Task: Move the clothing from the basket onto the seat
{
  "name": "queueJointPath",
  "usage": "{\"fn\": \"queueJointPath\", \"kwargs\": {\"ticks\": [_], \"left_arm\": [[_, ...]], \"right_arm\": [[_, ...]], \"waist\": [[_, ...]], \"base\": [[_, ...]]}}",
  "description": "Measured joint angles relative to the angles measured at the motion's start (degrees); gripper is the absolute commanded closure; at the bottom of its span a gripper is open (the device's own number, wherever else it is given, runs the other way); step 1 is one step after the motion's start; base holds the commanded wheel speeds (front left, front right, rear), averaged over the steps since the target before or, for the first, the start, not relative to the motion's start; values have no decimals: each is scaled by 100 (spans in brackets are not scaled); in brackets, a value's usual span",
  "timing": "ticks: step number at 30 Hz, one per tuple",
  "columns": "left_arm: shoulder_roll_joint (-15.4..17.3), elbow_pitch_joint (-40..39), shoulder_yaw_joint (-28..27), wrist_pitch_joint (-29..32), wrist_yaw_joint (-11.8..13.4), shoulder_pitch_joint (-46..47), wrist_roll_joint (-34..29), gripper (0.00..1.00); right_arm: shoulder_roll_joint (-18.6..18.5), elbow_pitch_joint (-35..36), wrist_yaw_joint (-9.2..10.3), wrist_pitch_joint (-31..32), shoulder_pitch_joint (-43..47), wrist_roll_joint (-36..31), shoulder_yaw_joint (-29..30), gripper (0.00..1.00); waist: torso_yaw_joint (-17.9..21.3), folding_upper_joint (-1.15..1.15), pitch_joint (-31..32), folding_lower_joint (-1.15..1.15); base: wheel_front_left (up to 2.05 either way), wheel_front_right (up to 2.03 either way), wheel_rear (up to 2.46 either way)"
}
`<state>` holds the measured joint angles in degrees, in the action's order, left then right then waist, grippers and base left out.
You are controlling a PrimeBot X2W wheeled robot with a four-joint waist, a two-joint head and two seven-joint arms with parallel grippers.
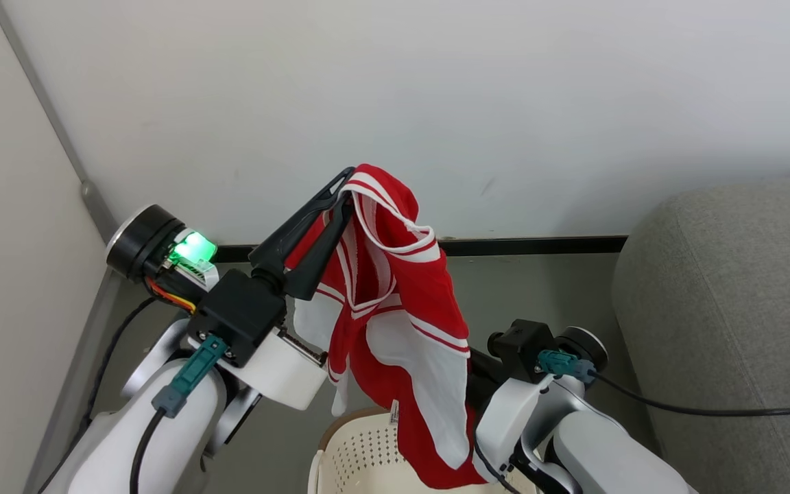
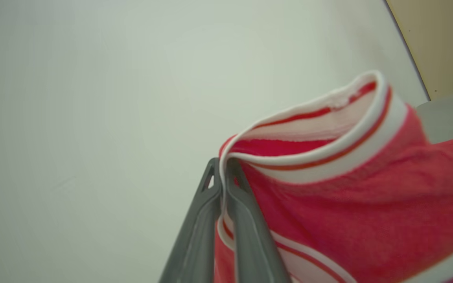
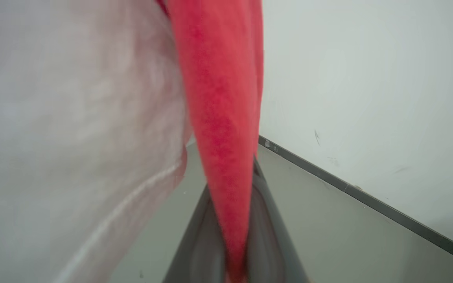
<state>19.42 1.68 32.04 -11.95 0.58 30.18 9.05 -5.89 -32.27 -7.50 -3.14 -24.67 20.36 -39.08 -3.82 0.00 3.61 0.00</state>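
Nearest you, at 6 o'clock in the head view, sits the basket, its perforated cream wall peeking out under the lower end of the clothing. You cannot tell whether cloth and basket touch. Just past it, at 5 o'clock, your right arm reaches in behind the cloth. On the right wrist view the right gripper has its fingers pressed together on a red fold of the garment that runs down between them, and a pale panel hangs at 9 o'clock. At the centre of the head view the red-and-white garment hangs in the air, off the seat, draped from the left gripper, whose fingers slant up toward 1 o'clock. Your left wrist view shows those fingers pinching the white striped band at its edge. The grey seat lies at 3 o'clock, apart from the cloth. Beyond, a dark baseboard meets the white wall.
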Motion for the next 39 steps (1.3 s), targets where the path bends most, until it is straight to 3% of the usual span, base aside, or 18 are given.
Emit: {"fn": "queueJointPath", "kwargs": {"ticks": [9, 25, 27, 29, 30, 31, 32, 39], "left_arm": [[49, 208, -171, 43, 96, -400, 203, 100], [-126, 602, -233, 29, 196, -1300, 771, 100], [-194, 608, -234, 23, 196, -1365, 840, 77], [-244, 616, -232, 3, 194, -1406, 892, 69], [-254, 623, -230, -21, 194, -1422, 900, 58], [-266, 628, -230, -22, 194, -1445, 909, 33], [-286, 635, -229, -25, 193, -1479, 937, 0], [-367, 698, -212, -27, 167, -1688, 1158, 0]], "right_arm": [[-75, -118, 0, -271, -58, 60, 183, 100], [-570, 235, 0, -794, -154, 403, 1263, 100], [-614, 310, 0, -804, -183, 413, 1337, 100], [-656, 397, 0, -808, -235, 453, 1421, 100], [-681, 438, 0, -821, -260, 457, 1460, 100], [-709, 481, 0, -823, -271, 466, 1495, 100], [-734, 512, 0, -834, -270, 470, 1530, 100], [-931, 702, 0, -847, -268, 485, 1820, 100]], "waist": [[99, 0, -36, 0], [446, 0, -19, 0], [487, 0, -6, 0], [524, 0, 9, 0], [542, 0, 18, 0], [559, 0, 27, 0], [574, 0, 35, 0], [664, 0, 103, 0]], "base": [[0, 0, 0], [0, 0, 0], [0, 0, 0], [0, 0, 0], [0, 0, 0], [0, 0, 0], [0, 0, 0], [0, 0, 0]]}}
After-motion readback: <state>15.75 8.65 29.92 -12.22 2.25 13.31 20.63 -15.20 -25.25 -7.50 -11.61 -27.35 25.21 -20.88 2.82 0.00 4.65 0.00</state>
